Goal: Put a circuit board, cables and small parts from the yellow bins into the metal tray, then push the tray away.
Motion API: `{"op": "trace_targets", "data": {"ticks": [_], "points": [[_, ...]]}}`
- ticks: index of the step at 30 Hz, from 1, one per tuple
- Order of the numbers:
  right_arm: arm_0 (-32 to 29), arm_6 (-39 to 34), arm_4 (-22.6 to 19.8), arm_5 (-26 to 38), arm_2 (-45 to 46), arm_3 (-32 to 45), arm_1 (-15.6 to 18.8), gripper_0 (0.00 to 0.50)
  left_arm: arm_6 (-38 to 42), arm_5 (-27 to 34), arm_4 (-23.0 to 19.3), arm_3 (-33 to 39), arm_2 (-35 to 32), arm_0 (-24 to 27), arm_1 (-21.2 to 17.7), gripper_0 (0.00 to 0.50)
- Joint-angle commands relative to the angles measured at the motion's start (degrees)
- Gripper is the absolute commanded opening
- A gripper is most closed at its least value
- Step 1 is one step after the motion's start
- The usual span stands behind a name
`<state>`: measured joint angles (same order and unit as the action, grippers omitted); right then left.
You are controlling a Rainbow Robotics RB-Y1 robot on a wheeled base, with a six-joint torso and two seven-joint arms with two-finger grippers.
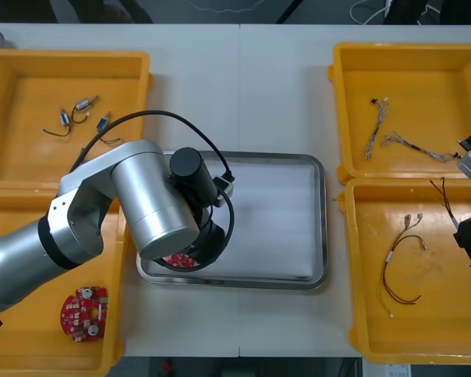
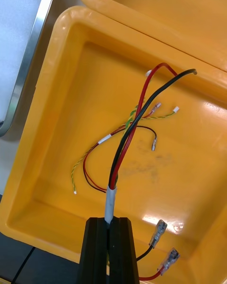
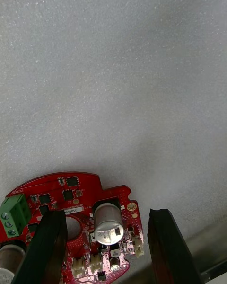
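A circuit board point(image 3: 61, 189) lies in the metal tray point(image 1: 318, 220) between the left gripper's point(image 3: 105, 214) spread fingers, while right of the tray the right gripper point(image 2: 112, 220) pinches a red and black cable point(image 2: 125, 146) over a yellow bin point(image 2: 56, 75).

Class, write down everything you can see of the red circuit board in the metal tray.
The circuit board is round, red and flat, lying face up on the metal tray's white floor near a corner. It carries a green terminal block, a silver cylinder, black chips, white connectors and a central hole. The left gripper's open fingers straddle part of it: one over the board, one just past its edge.
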<state>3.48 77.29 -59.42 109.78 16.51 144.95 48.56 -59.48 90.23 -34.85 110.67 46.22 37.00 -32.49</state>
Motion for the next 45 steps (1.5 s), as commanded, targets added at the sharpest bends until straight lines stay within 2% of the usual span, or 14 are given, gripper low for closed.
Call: {"op": "trace_targets", "data": {"ticks": [1, 7, 11, 14, 23, 27, 31, 34, 38, 41, 45], "points": [[1.35, 3.13, -0.08, 0.22, -0.96, 1.74, 1.98, 0.0, 6.75, 4.17, -0.13, 5.35, -4.12, 1.41, -0.73, 0.5], [1.35, 3.39, 0.44, 0.22, -1.13, 1.74, 2.15, 0.0, 6.31, 10.85, -1.01, 9.92, -10.18, 1.41, -0.73, 0.5], [1.7, 3.57, -0.26, 0.22, -1.75, 1.74, 2.15, 0.0, 5.52, 17.18, -3.3, 12.64, -16.6, 1.41, -1.0, 0.5], [3.02, 3.65, -0.7, 0.22, -3.24, 1.74, 2.42, 0.0, 4.99, 19.77, -4.27, 13.7, -20.03, 1.41, -1.17, 0.5], [15.15, 2.95, -2.02, 0.22, -16.16, 1.65, 4.0, 0.0, 3.58, 19.77, -6.46, 14.66, -30.93, 1.41, -4.16, 0.5], [23.5, 3.3, -2.19, 0.22, -24.25, -0.28, 4.79, 0.0, 3.15, 19.77, -6.64, 11.85, -34.44, 1.41, -6.62, 0.5], [29.39, 3.48, -2.11, 0.22, -30.31, -1.42, 4.35, 0.0, 1.56, 19.77, -6.2, 8.6, -37.87, 1.41, -7.76, 0.5], [34.84, 3.57, -2.28, 0.22, -35.23, -2.83, 3.12, 0.0, -1.51, 19.77, -4.62, 5.61, -40.68, 1.49, -8.12, 0.5], [40.46, 3.65, -1.84, 0.22, -40.24, -5.11, -0.48, 0.0, -5.38, 19.77, -3.03, 1.13, -44.28, 1.41, -8.38, 0.5], [42.31, 4.18, 0.27, 0.22, -42.88, -6.78, -4.53, 0.0, -8.02, 19.77, -1.63, -1.86, -46.04, 1.41, -8.55, 0.5], [43.01, 6.73, 6.07, 0.22, -45.87, -8.63, -9.97, 0.0, -11.97, 19.64, -0.22, -5.47, -48.06, 1.49, -8.99, 0.5]]}}
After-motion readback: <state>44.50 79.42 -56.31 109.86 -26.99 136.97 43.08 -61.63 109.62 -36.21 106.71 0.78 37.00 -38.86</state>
